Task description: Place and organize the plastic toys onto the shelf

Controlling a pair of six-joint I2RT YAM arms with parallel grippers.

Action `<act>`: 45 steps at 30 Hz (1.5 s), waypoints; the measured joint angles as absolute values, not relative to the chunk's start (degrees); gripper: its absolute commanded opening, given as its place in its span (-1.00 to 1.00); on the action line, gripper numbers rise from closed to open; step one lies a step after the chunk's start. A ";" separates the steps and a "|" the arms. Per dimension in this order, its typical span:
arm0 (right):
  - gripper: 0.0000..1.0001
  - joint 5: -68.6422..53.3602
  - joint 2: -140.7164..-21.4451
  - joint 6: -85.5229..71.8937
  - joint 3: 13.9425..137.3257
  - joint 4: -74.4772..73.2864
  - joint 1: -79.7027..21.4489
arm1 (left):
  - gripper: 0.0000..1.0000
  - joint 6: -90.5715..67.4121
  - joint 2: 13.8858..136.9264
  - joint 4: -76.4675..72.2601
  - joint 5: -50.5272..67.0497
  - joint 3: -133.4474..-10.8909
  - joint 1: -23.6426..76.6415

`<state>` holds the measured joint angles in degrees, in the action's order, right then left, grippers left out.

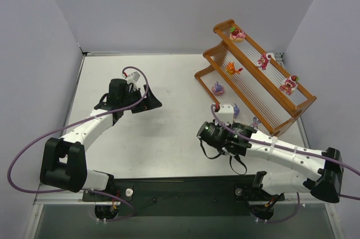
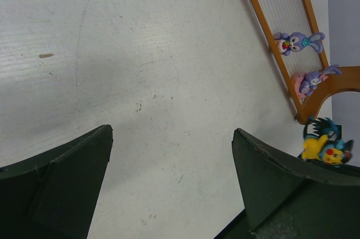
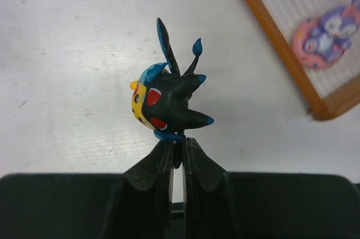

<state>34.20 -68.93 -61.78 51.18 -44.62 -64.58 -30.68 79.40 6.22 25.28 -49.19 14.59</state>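
Your right fingers (image 3: 196, 157) pinch black winged toy (image 3: 169, 101) (by wing), ready for carry to shelf (image 3: 275, 42); left fingers (image 2: 67, 183) wide open, empty.

Glossy plastic toy (image 3: 169, 104); matt blk pincer (image 3: 177, 146); scuffed table (image 3: 67, 53).

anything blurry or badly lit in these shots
Right wrist: black-and-yellow winged plastic figurine sharp, orange-brown shelf rim at upper right soft. Left wrist: dark fingers slightly blurred, table crisp. Top external: even light, faint shadows, no glare.
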 measured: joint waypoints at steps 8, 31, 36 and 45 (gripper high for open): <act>-1.00 28.69 -66.48 -34.02 68.23 -45.54 -55.35 | 0.94 -30.63 79.37 6.26 25.15 -49.19 14.59; -1.00 29.32 -56.66 6.90 70.96 -45.08 -33.58 | 0.94 -30.61 79.07 6.61 24.67 -49.19 14.61; -1.00 26.98 -55.75 10.22 68.69 -44.18 -30.48 | 0.94 -30.63 79.07 6.61 24.69 -49.19 14.61; -1.00 18.11 -56.16 19.49 64.42 -41.47 -19.79 | 0.94 -30.65 79.07 6.59 24.71 -49.19 14.70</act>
<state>18.11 -56.16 19.49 64.42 -41.47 -19.79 -30.65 79.07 6.59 24.71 -49.19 14.70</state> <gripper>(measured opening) 0.087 0.970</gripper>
